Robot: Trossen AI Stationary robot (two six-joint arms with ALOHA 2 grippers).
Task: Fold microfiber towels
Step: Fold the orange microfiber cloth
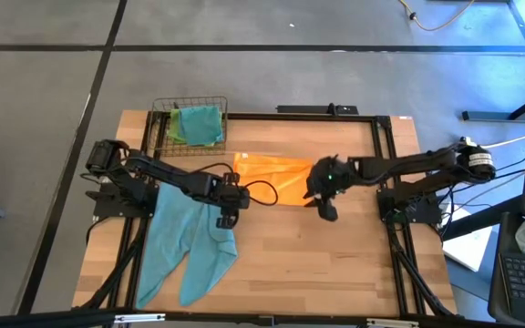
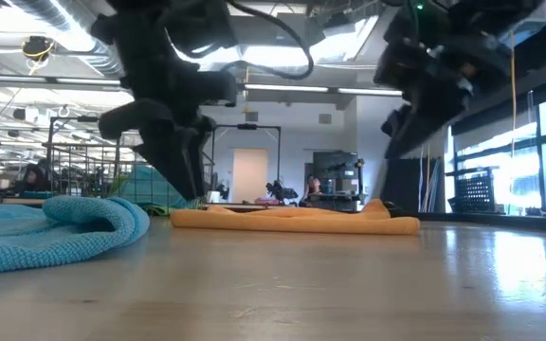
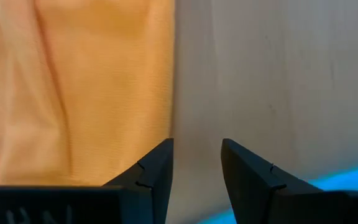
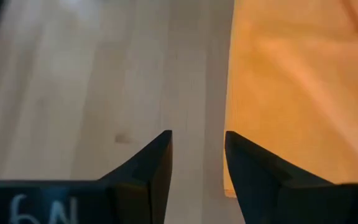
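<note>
An orange microfiber towel (image 1: 276,175) lies flat and folded at the table's middle, toward the far side. A teal towel (image 1: 185,246) lies crumpled on the near left. My left gripper (image 1: 228,217) hovers low over bare wood between the teal towel and the orange towel's near left corner. It is open and empty, and the orange edge (image 3: 166,93) shows just beyond its fingers. My right gripper (image 1: 326,211) stands open and empty above the table by the orange towel's near right corner (image 4: 229,180).
A wire basket (image 1: 190,123) at the far left holds a lime green towel and a teal one. A black frame (image 1: 386,182) runs along the table's edges. Bare wood (image 1: 335,264) covers the near right half. In the low view the room behind shows desks and people.
</note>
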